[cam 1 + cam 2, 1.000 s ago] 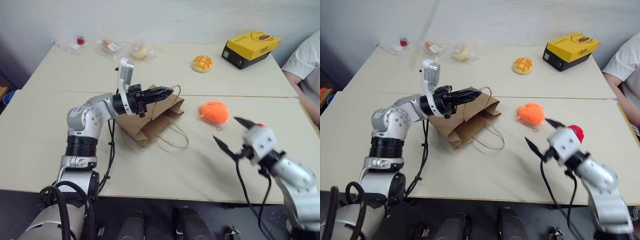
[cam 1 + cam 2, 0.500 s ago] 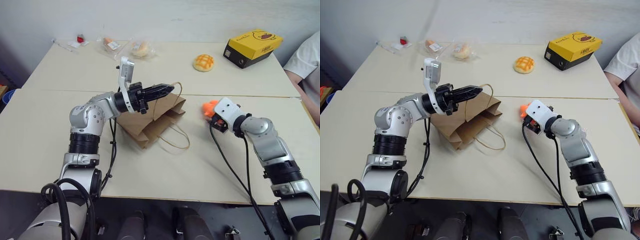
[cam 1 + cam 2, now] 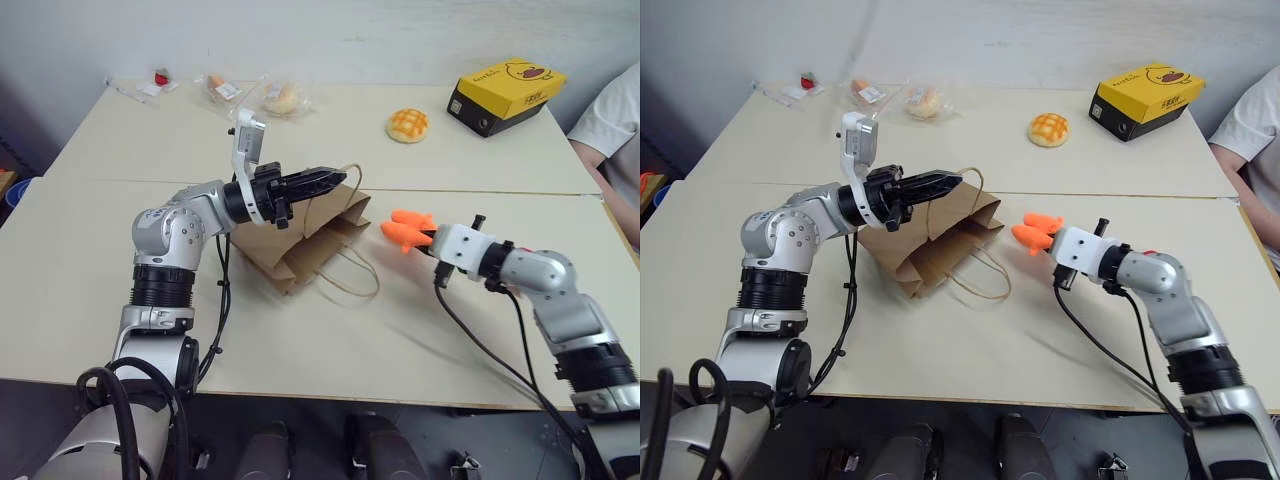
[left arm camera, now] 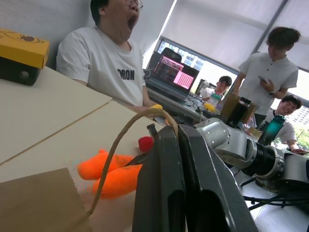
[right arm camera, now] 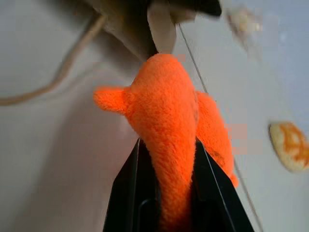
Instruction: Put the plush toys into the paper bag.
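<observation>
1. Two pale beige tables [image 3: 330, 320] pushed together against a plain light wall; the left wrist view shows an office behind, with people seated and standing near a laptop.
2. At the far edge: plastic-wrapped snacks [image 3: 250, 92] at 11 o'clock, a criss-cross bun [image 3: 405, 125] at 12 to 1 o'clock, a yellow and black box [image 3: 505, 95] at 2 o'clock. A person's white sleeve [image 3: 610, 120] sits at the 3 o'clock edge.
3. The brown paper bag [image 3: 300, 245] lies on its side mid-table, mouth facing 3 o'clock, lower cord handle loose.
4. Left gripper [image 3: 325, 181] is closed, pinching the upper cord handle [image 4: 126, 140] and lifting the bag's top edge.
5. Right gripper [image 3: 428, 238] is clamped on the orange plush toy [image 3: 405, 230], fingers squeezing its body in the right wrist view. The toy is held off the table, near the bag mouth at its 3 o'clock side, not inside.
6. The red plush toy [image 4: 145, 143] shows as a small red ball behind the orange one in the left wrist view; on the table beyond the right arm, well apart from the bag.
7. Progress: looks like nothing is in the bag yet. Orange toy grasped, insertion left; red toy untouched. Roughly a quarter done, I'd judge.
</observation>
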